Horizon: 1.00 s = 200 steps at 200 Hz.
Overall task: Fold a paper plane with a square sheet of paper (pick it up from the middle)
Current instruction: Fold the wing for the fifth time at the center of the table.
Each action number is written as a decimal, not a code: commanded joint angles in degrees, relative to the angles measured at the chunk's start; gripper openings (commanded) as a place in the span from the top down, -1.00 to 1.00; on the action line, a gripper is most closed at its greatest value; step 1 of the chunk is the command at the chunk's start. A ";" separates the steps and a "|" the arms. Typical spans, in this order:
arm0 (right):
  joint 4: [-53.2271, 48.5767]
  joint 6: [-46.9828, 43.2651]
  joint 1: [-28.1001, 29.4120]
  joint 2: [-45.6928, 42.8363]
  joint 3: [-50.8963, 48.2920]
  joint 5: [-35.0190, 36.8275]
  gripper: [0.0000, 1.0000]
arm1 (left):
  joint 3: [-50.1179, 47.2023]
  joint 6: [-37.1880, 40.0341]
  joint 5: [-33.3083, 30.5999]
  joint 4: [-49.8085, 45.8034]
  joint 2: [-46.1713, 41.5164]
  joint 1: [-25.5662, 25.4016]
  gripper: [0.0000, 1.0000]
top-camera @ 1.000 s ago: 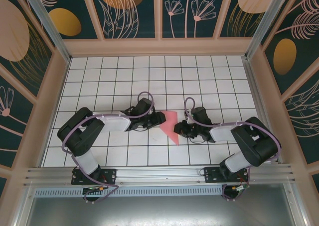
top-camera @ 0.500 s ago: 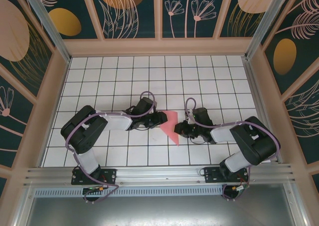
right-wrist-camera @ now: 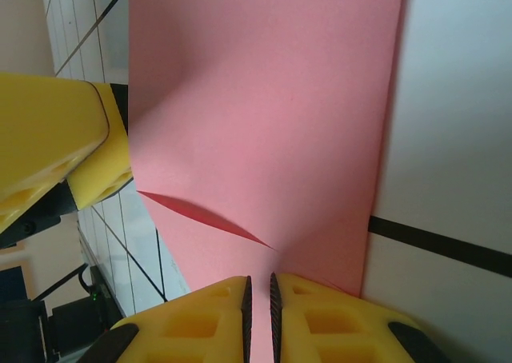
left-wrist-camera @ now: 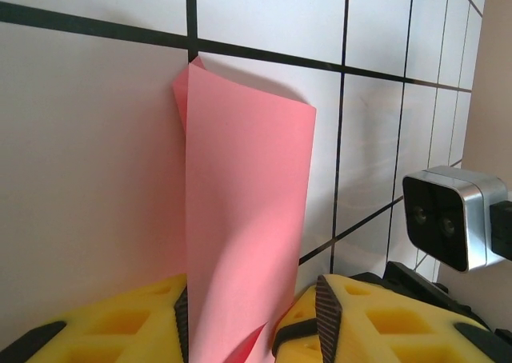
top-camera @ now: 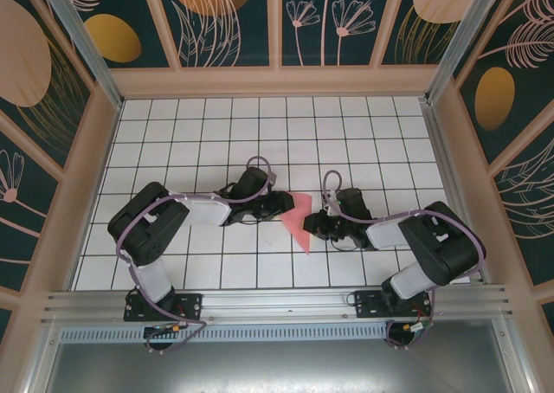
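Square sheet of paper [top-camera: 299, 222]: folded to a point, on the table [top-camera: 216, 133], between both grippers.
Left gripper [left-wrist-camera: 250, 291]: fingers flank a curled flap (grip unclear).
Right gripper [right-wrist-camera: 258, 283]: pinched onto the paper's edge.

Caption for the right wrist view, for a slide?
Right gripper, jaws pinched shut on a thin pink-red creased paper sheet, white gridded table behind.

A boxed-in robot test cell: white table ruled in black grid lines [top-camera: 173, 125], dark teal flower-printed wall panels [top-camera: 225, 21] at the far side, aluminium rail [top-camera: 277, 305] along the near edge.
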 commanded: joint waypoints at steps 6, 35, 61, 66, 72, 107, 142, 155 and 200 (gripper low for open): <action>-3.48 -2.05 -0.47 3.64 -2.07 5.03 0.64 | 1.58 -0.09 1.52 2.63 1.72 0.44 0.11; -3.57 -2.65 -0.69 4.66 -1.94 4.69 0.64 | 2.83 0.81 2.83 2.75 3.24 1.21 0.15; -3.39 -2.68 -0.86 5.15 -1.83 4.63 0.64 | 3.36 0.73 3.66 2.99 4.18 1.63 0.48; -3.48 -2.68 -0.82 5.17 -1.77 4.66 0.64 | 3.27 0.70 3.58 2.90 4.05 1.63 0.52; -3.40 -2.69 -0.86 5.06 -1.85 4.73 0.64 | 3.12 0.68 3.30 2.73 3.74 1.60 0.56; -4.13 -2.35 -0.95 3.71 -0.75 4.27 0.63 | 1.86 1.12 0.02 0.07 0.61 1.68 0.72; -5.92 -2.34 -0.94 0.80 1.56 3.80 0.57 | -2.03 -1.79 -0.88 4.87 -1.77 1.58 0.87; -6.69 -2.33 -0.95 0.28 2.22 4.10 0.55 | -3.22 -2.90 -0.72 6.63 -2.01 1.62 0.91; -8.31 -2.59 -0.95 0.59 3.51 5.38 0.53 | -7.79 -6.51 -2.50 11.59 -4.49 1.56 0.96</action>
